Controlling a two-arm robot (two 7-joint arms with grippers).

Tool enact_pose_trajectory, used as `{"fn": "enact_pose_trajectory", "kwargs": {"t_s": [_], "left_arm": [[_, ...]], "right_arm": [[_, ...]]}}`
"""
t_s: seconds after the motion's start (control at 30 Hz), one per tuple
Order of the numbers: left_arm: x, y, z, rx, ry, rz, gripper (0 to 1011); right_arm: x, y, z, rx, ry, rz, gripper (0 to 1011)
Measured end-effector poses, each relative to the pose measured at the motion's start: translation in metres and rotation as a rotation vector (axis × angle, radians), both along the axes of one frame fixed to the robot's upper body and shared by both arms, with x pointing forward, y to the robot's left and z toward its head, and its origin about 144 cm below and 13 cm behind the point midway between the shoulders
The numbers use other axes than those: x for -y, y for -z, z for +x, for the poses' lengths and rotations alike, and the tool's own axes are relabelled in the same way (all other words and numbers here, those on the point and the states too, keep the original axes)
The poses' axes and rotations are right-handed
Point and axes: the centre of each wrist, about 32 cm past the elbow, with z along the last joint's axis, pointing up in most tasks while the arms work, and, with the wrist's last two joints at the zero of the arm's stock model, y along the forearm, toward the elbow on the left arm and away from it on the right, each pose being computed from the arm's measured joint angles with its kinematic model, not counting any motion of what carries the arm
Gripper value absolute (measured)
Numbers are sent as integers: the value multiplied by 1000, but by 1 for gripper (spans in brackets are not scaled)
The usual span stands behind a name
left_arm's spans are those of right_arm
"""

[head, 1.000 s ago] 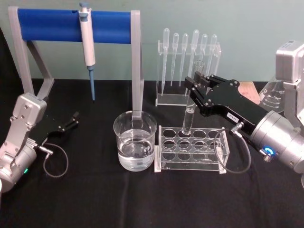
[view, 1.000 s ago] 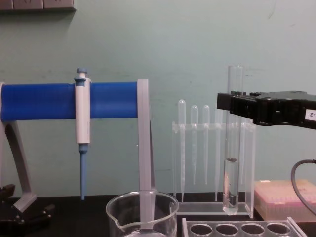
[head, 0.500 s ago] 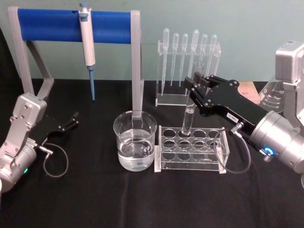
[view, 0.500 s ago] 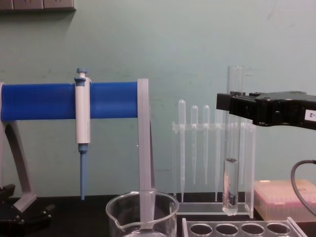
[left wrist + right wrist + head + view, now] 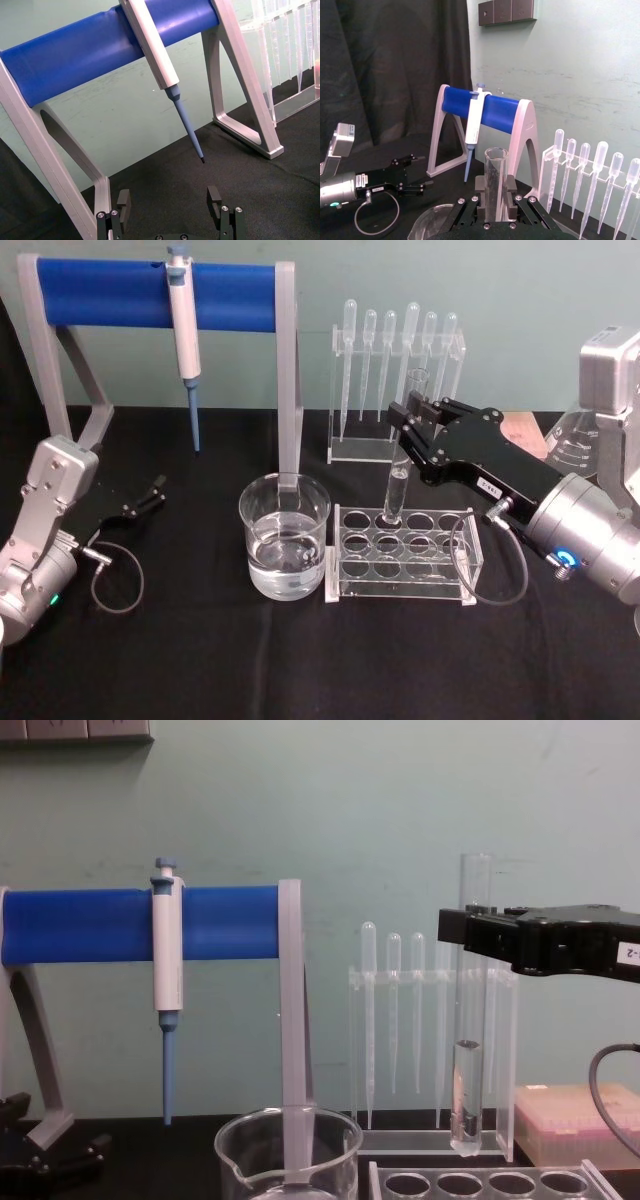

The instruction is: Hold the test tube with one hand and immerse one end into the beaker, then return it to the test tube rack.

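Right tool point(image 5: 404, 425) clamps the test tube point(image 5: 395, 490) upright just over the rack point(image 5: 400, 585), back row; I'd keep it vertical, moving slowly. Left tool point(image 5: 155, 490) idles, jaws apart, near the left edge of the counter point(image 5: 200, 660).

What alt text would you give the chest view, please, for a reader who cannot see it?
The right claw, reaching in from the right, grips an upright test tube high up, its round bottom just above the rack. The beaker stands left of the rack, a pipettor hanging behind; the left claw sits at far left.
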Motion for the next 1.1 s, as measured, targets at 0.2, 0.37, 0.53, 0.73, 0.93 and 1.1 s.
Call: {"fn": "enact_pose_trajectory", "kwargs": {"t_s": [0.2,0.37,0.53,0.73,0.93,1.1], "left_arm": [[0,0,0,0,0,0,1000],[0,0,0,0,0,0,1000],[0,0,0,0,0,0,1000],[0,0,0,0,0,0,1000],[0,0,0,0,0,0,1000],[0,0,0,0,0,0,1000]], "right_arm": [[0,0,0,0,0,0,224],[0,0,0,0,0,0,224],[0,0,0,0,0,0,224],[0,0,0,0,0,0,224],[0,0,0,0,0,0,224],[0,0,0,0,0,0,225]]}}
